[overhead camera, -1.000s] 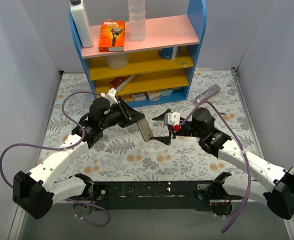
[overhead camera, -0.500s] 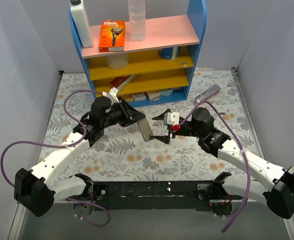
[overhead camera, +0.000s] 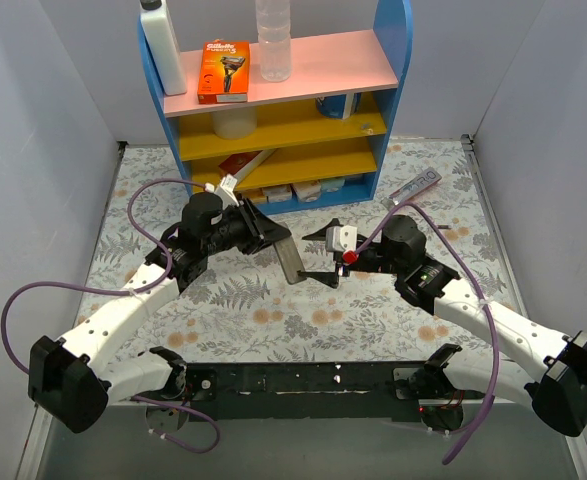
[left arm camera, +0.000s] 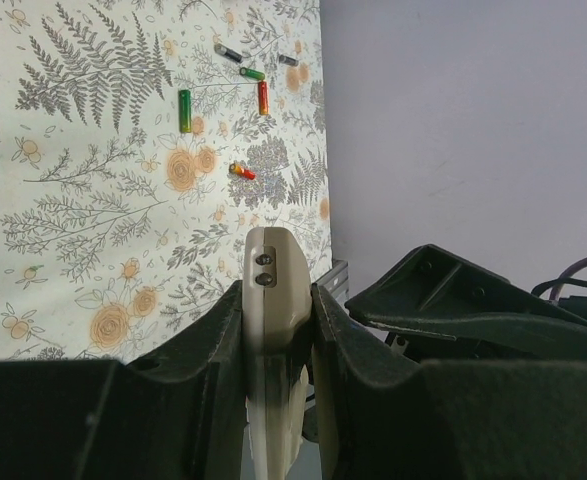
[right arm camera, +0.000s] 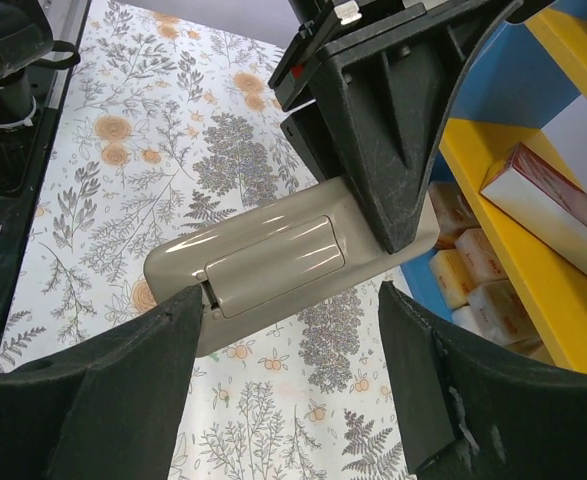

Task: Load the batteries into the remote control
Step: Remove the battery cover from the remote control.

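Note:
My left gripper (overhead camera: 273,240) is shut on the remote control (overhead camera: 290,257) and holds it on edge above the table. In the left wrist view the remote (left arm camera: 270,290) stands squeezed between the jaws. In the right wrist view its grey back (right arm camera: 273,262) faces the camera with the battery cover (right arm camera: 273,258) in place. My right gripper (overhead camera: 323,256) is open and empty, and its fingers straddle the remote's free end. One fingertip (right arm camera: 178,305) is at the cover's edge. Several batteries (left arm camera: 185,110), green, red and dark, lie on the flowered cloth beyond the remote.
A blue shelf unit (overhead camera: 273,120) with yellow and pink boards stands at the back, with bottles and an orange razor box (overhead camera: 223,70) on top. Soap bars (right arm camera: 473,270) and a red-white box (right arm camera: 553,195) fill its lower shelves. A silver-purple tube (overhead camera: 413,186) lies at the back right.
The left arm has shifted very slightly. The remote and the right gripper stay almost where they were.

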